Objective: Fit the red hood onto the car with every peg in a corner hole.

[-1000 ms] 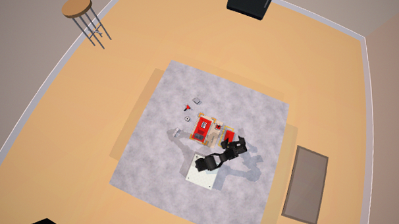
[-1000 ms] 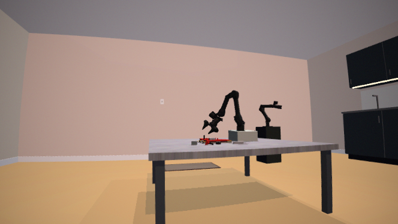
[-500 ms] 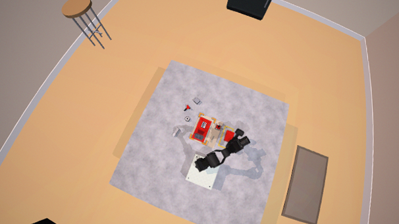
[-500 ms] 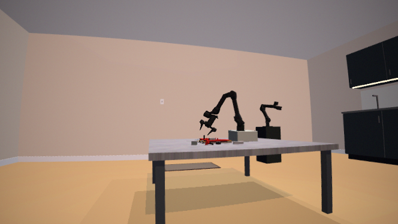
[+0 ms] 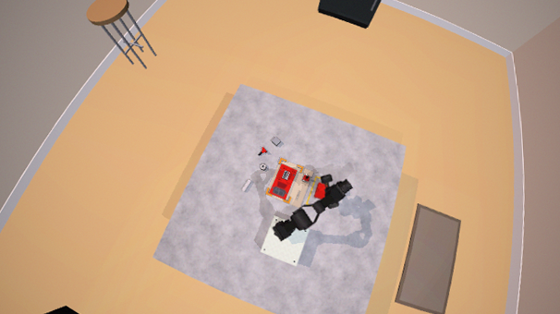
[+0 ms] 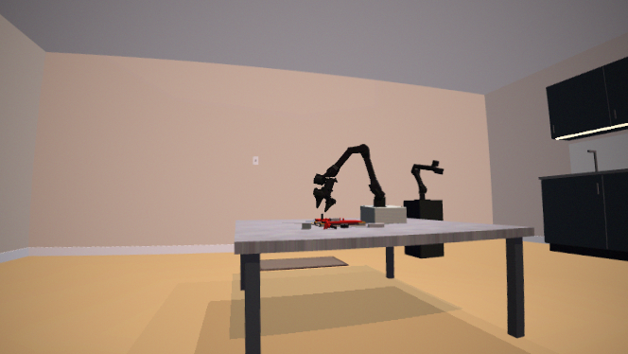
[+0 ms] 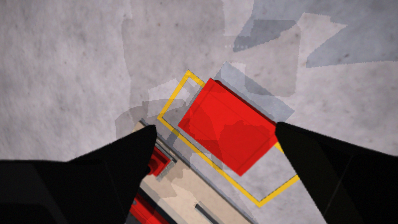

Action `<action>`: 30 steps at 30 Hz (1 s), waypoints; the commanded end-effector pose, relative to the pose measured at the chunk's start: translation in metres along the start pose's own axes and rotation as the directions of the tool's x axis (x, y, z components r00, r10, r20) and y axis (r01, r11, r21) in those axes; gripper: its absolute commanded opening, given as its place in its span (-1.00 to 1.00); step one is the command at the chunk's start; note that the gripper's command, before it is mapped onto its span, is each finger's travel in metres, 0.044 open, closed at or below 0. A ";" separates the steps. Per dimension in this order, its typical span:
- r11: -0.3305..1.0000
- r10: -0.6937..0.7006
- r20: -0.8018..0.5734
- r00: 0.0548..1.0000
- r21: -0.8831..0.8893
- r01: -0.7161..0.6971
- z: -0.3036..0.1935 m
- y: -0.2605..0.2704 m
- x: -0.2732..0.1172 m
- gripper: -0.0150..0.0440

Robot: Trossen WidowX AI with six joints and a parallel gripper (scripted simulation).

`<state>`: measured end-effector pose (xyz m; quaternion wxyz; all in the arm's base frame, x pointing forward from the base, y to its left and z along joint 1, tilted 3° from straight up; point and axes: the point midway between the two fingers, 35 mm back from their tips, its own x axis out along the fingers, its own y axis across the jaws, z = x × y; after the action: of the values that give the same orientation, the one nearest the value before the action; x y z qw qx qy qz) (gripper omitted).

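The flat-roofed red hood lies below the spread, tapered black claw.

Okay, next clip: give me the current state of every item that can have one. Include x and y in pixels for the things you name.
Claw (image 5: 320, 188) (image 6: 324, 206) (image 7: 215, 129): open, raised above the table, nothing held.
Hood (image 5: 320, 190) (image 7: 230, 130): lying on the table, partly inside the yellow outline, not fitted.
Chassis (image 5: 291, 173): in the jig, hood off.
Stool (image 5: 108, 10): upright, unoccupied.
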<state>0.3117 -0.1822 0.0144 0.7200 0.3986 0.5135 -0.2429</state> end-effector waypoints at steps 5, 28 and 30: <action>0.572 -0.280 -0.170 0.945 -0.820 0.022 -0.012 0.011 -0.002 1.00; 0.572 -0.280 -0.170 0.945 -0.820 0.022 -0.014 0.010 -0.002 1.00; 0.572 -0.280 -0.170 0.945 -0.820 0.022 -0.014 0.009 -0.001 1.00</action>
<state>0.3115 -0.1653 0.0200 0.7211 0.0143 0.6926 0.0115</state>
